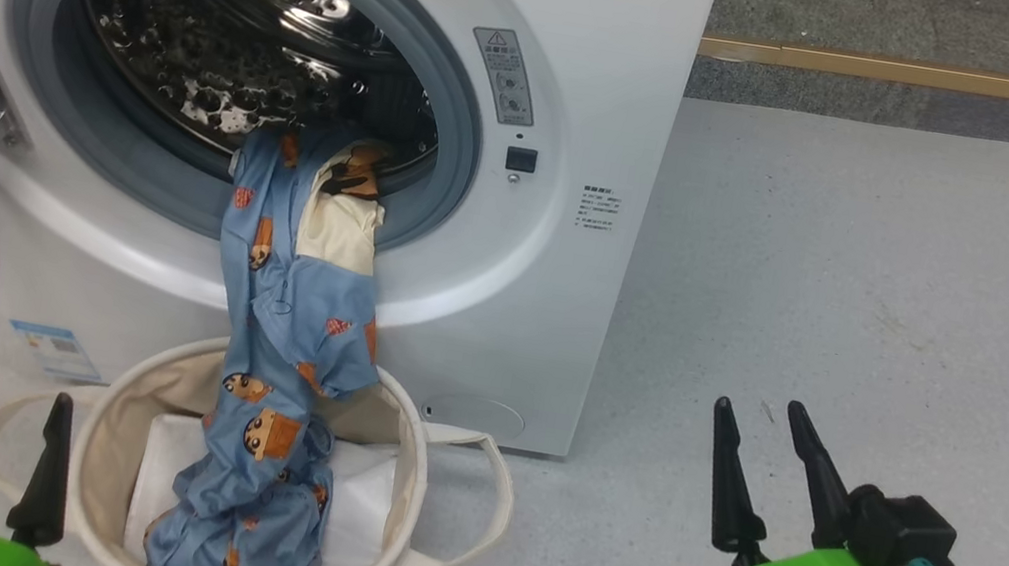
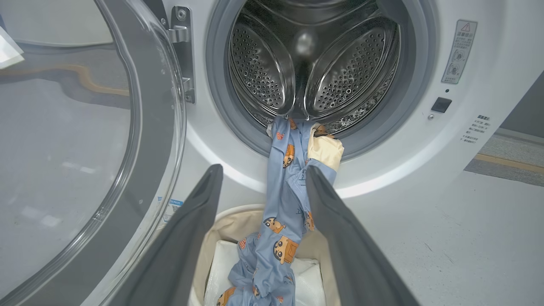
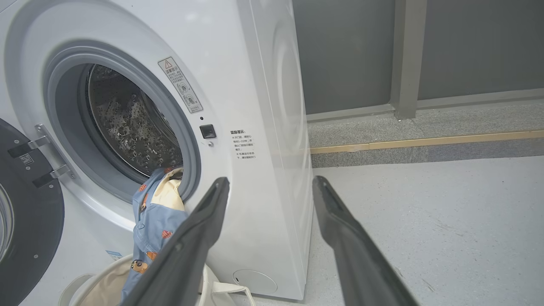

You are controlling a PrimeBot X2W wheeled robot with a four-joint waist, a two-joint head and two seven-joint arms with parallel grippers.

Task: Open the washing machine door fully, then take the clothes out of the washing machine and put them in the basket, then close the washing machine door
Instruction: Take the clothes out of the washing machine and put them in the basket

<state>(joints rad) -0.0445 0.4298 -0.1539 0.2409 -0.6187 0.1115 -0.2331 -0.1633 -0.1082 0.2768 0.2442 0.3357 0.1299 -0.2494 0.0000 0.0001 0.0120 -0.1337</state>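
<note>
Head view is showing the clothes [image 1: 293, 341] trailing from the washing machine [image 1: 587, 83] into the basket [image 1: 108, 423] — unloading seemingly half done — with left pincer [image 1: 23, 401] and right pincer [image 1: 757, 406] spread, empty, the next move needing the upper end tugged free.

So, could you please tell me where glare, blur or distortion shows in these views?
Head view: sharp, with specular glints on the steel drum. Left wrist view: the washing machine door glass carries pale reflections, and the near fingers look soft. Right wrist view: the washing machine leans from wide-angle distortion.
</note>
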